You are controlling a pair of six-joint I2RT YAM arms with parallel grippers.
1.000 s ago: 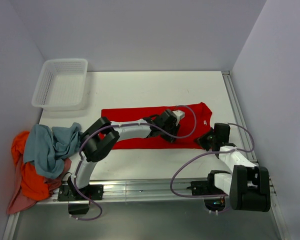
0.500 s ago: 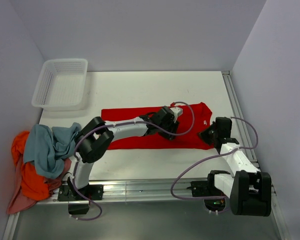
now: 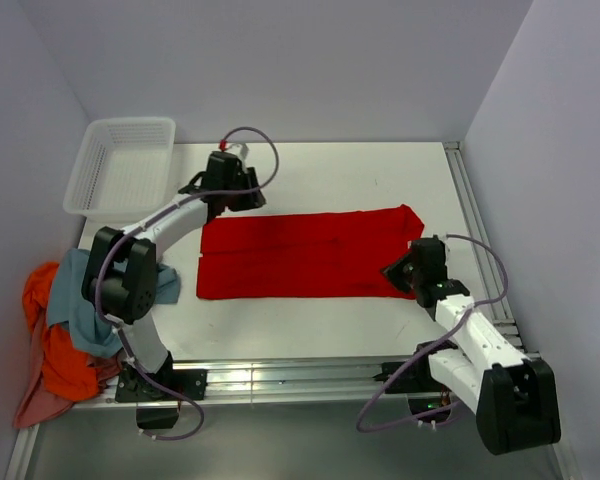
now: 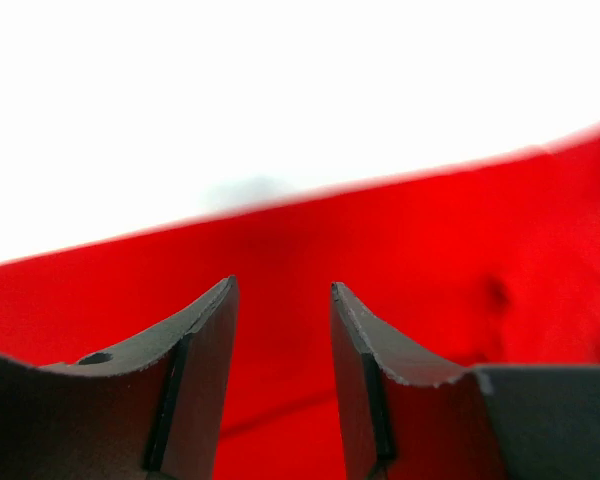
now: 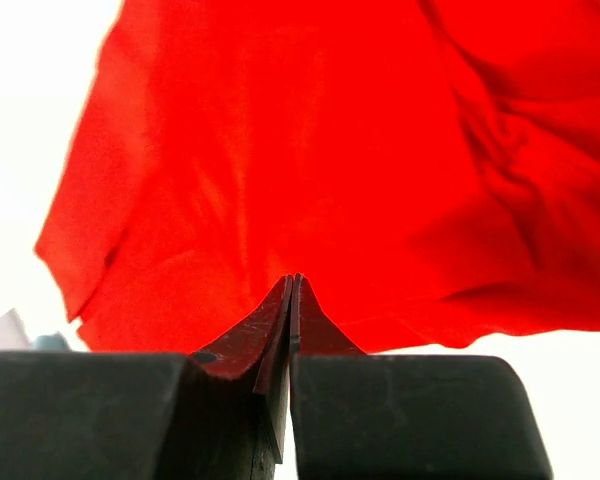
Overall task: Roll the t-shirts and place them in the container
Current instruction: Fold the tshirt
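The red t-shirt (image 3: pixel 300 255) lies flat as a long folded band across the middle of the table; no neck label shows. It fills about the lower half of the left wrist view (image 4: pixel 400 260) and most of the right wrist view (image 5: pixel 310 150). My left gripper (image 3: pixel 242 196) is open and empty, just over the shirt's far left corner. My right gripper (image 3: pixel 392 272) is shut at the shirt's right end, near its front edge, its tips low over the cloth; I see no cloth between the fingers. A blue-grey shirt (image 3: pixel 80 300), an orange one (image 3: pixel 55 350) and a pinkish one (image 3: pixel 30 405) are heaped at the left edge.
A white mesh basket (image 3: pixel 130 122) stands at the back left corner. Grey walls close in the left, back and right sides. A metal rail (image 3: pixel 475 220) runs along the table's right edge and another along the front by the arm bases.
My left arm has swung from the shirt's middle right to its far left corner. The red band lies about as wide and flat as before. My right gripper has shifted slightly left and nearer.
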